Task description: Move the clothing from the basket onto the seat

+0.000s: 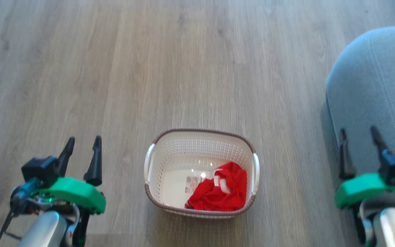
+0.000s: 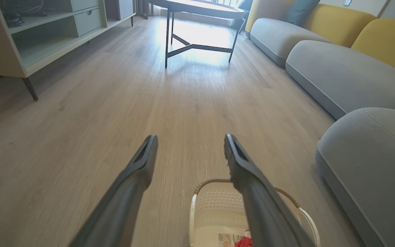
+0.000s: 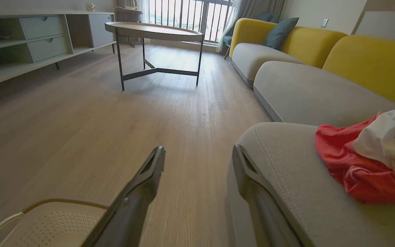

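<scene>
Plainly, the job is half done. One piece of the clothing, a crumpled red garment (image 1: pixel 221 192) with a white strip showing, lies inside the basket (image 1: pixel 197 147), bunched in its 4 o'clock corner, just beside the label sticker (image 1: pixel 192 183) on the bare bottom. The other garment (image 3: pixel 355 175), red with a big white fold on top, sits heaped on the seat (image 1: pixel 372 85), at 3 o'clock in the right wrist view.

The basket stands on the wood floor (image 1: pixel 183 68) at 6 o'clock in the head view, with the grey seat near it at 3 o'clock. That seems a sensible layout, since it makes each carry from basket to cushion short.

The left claw (image 1: pixel 84 139) hangs at 8 o'clock, released, its fingers spread wide and grasping nothing. It is clear of the basket, over bare floor. The right claw (image 1: pixel 358 129) hangs at 4 o'clock, also released and empty, with its fingers over the near edge of the seat. I judge that both claws are spread because nothing is being carried, and that they flank the basket so either one can reach in.

The next move probably calls for a claw to drop into that 4 o'clock corner. The thin fabric lies close against the basket wall, so a pinch there could catch the plastic.
</scene>
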